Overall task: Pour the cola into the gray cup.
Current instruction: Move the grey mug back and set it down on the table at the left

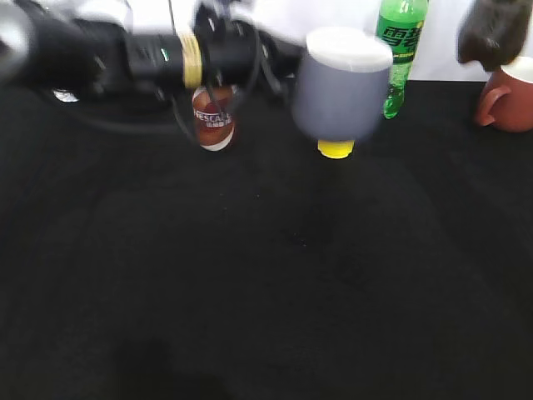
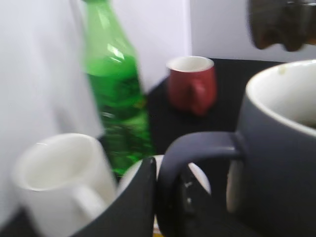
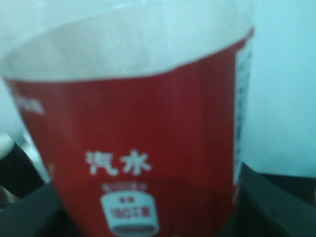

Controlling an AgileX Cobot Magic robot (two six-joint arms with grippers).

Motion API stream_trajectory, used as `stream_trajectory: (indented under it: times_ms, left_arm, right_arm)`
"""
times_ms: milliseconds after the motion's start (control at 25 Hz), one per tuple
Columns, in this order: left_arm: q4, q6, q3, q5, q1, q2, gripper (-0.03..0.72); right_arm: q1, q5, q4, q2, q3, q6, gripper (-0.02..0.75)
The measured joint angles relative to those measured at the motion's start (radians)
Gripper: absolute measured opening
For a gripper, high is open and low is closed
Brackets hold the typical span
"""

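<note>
The gray cup (image 1: 341, 83) hangs in the air above the middle of the table, upright, with its white inside showing. My left gripper (image 1: 279, 58) reaches in from the left and is shut on the cup's handle; in the left wrist view the jaws (image 2: 170, 197) pinch the loop handle of the cup (image 2: 276, 163). The cola bottle fills the right wrist view with its red label (image 3: 143, 148). My right gripper (image 3: 148, 202) is shut round it. The bottle's dark end (image 1: 495, 33) shows at the top right, above and right of the cup, and also in the left wrist view (image 2: 281, 22).
A green soda bottle (image 1: 400, 42) stands at the back behind the cup. A red-brown mug (image 1: 508, 100) stands at the back right. A Nescafe bottle (image 1: 214, 117) and a yellow object (image 1: 336, 148) stand mid-back. A white mug (image 2: 64, 182) is near the green bottle.
</note>
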Motion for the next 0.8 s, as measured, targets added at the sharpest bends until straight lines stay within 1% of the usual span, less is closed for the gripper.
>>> stream_trajectory:
  times_ms: [40, 160, 240, 320, 400, 520, 560, 640, 680, 720, 800]
  left_arm:
    - [-0.019, -0.004, 0.007, 0.04, 0.0, -0.03, 0.048]
    - [-0.169, -0.008, 0.085, 0.179, 0.003, -0.145, 0.048]
    - [-0.196, -0.008, 0.109, 0.328, 0.008, -0.229, 0.048]
    - [-0.237, -0.008, 0.11, 0.507, 0.008, -0.327, 0.048]
    - [-0.255, -0.009, 0.11, 0.678, 0.01, -0.42, 0.048]
    - [-0.291, -0.01, 0.11, 0.856, 0.011, -0.51, 0.048]
    - [-0.298, -0.01, 0.11, 0.919, 0.017, -0.532, 0.048]
    - [-0.305, -0.019, 0.116, 1.012, 0.051, -0.576, 0.048]
    - [-0.301, -0.047, 0.117, 1.048, 0.079, -0.593, 0.048]
    - [-0.279, -0.091, 0.117, 1.08, 0.118, -0.609, 0.048]
    - [-0.177, -0.235, 0.117, 1.149, 0.198, -0.627, 0.048]
  right_arm:
    - [0.0, -0.011, 0.017, 0.0, 0.0, 0.013, 0.465]
    - [0.0, -0.02, 0.035, 0.0, 0.0, 0.02, 0.465]
    - [0.0, -0.023, 0.044, 0.0, 0.0, 0.022, 0.465]
    - [0.0, -0.023, 0.056, 0.0, 0.0, 0.03, 0.465]
    - [0.0, -0.023, 0.057, 0.0, 0.0, 0.039, 0.465]
    - [0.0, -0.023, 0.051, 0.0, 0.0, 0.041, 0.465]
    - [0.0, -0.023, 0.033, 0.0, 0.0, 0.041, 0.465]
    - [0.0, -0.021, 0.004, 0.0, 0.0, 0.041, 0.465]
    - [0.0, -0.021, -0.004, 0.0, 0.0, 0.041, 0.465]
    - [0.0, -0.021, -0.007, 0.0, 0.0, 0.041, 0.465]
    - [0.0, -0.021, -0.014, 0.0, 0.0, 0.041, 0.465]
